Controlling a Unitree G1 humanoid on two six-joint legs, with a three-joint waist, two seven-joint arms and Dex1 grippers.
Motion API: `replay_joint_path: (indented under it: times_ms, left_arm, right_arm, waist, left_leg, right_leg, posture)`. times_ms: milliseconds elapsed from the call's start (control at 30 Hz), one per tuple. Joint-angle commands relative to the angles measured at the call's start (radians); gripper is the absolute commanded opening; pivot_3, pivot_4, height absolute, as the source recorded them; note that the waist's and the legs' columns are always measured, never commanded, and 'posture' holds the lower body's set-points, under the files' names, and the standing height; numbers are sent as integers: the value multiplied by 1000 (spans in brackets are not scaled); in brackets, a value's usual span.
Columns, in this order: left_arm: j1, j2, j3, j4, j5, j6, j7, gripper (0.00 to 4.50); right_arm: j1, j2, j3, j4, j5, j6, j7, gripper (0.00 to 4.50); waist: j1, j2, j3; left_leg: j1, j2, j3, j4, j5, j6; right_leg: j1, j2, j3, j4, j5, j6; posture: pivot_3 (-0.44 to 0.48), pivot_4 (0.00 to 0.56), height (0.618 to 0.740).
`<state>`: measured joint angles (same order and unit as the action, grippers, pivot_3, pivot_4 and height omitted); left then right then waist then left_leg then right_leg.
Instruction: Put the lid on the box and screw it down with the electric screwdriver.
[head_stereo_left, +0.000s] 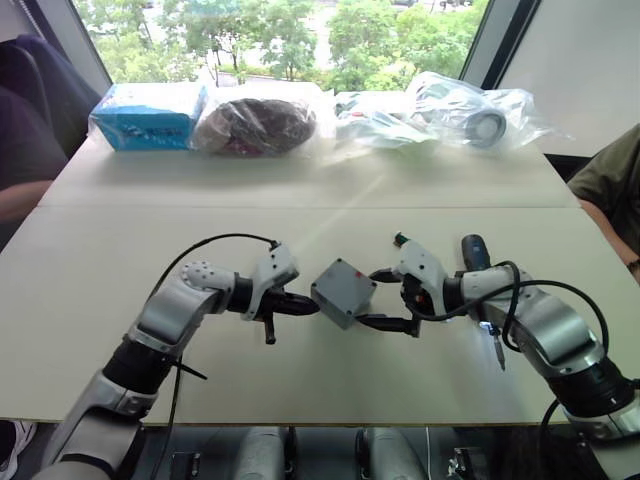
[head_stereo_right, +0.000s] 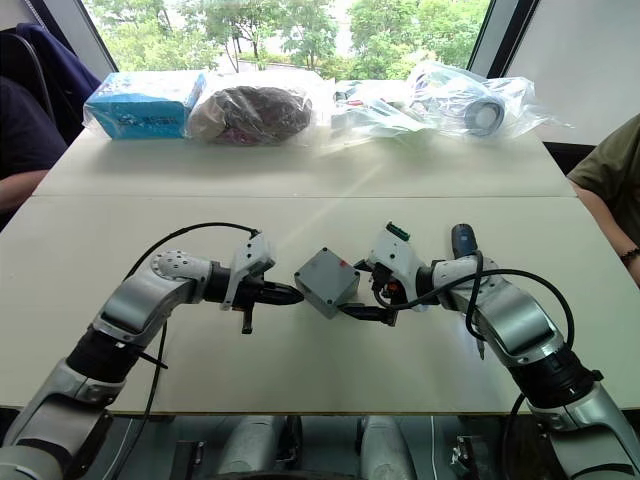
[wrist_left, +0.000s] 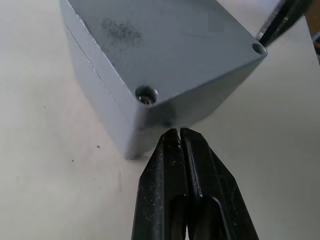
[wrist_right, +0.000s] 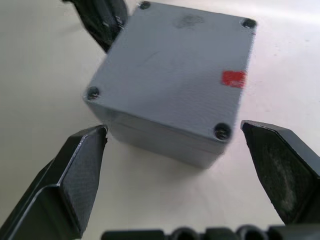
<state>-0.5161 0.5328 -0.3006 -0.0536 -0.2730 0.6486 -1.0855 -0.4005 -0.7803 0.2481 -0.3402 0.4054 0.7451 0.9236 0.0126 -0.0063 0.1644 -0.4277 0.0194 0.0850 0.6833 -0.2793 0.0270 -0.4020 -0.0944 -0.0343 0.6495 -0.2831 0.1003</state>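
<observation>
The grey box (head_stereo_left: 343, 292) stands in the middle of the table, one corner turned toward me. The lid (wrist_right: 175, 65) sits on top of it, with a screw hole at each corner and a red mark near one edge. My left gripper (head_stereo_left: 312, 307) is shut, its tip touching the box's left corner just under the lid. My right gripper (head_stereo_left: 376, 297) is open, one finger on each side of the box's right corner, and holds nothing. The electric screwdriver (head_stereo_left: 475, 250) lies on the table behind my right forearm, which hides most of it. Its thin bit (head_stereo_left: 497, 355) pokes out on the near side.
Along the far edge sit a blue packet (head_stereo_left: 150, 115), a dark bundle in plastic (head_stereo_left: 255, 125) and clear bags of parts (head_stereo_left: 470, 115). A person's arm (head_stereo_left: 610, 190) is at the right edge, another person (head_stereo_left: 25, 150) at the left.
</observation>
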Motion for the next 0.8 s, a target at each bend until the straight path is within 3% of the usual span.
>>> replay_joint_path:
  times_ms: [33, 433, 800]
  left_arm:
    - [-47, -28, 28, 39, 16, -53, 45, 0]
    - [-69, -44, 44, 59, 9, -78, 49, 0]
    - [-92, -21, 125, 57, -41, -44, 33, 0]
  right_arm:
    - [9, -14, -17, -71, 25, 28, 19, 4450]
    - [49, -9, -66, -142, 37, 99, -27, 4450]
    - [40, -8, -242, -146, 173, 201, -60, 4450]
  waist:
    - [0, 0, 0]
    - [0, 0, 0]
    - [-1, 0, 0]
  left_leg:
    - [0, 0, 0, 0, 0, 0]
    - [0, 0, 0, 0, 0, 0]
    - [0, 0, 0, 0, 0, 0]
  right_leg:
    - [0, 0, 0, 0, 0, 0]
    - [0, 0, 0, 0, 0, 0]
    - [0, 0, 0, 0, 0, 0]
  posture:
    - [0, 150, 740]
    - [0, 150, 740]
    - [0, 150, 740]
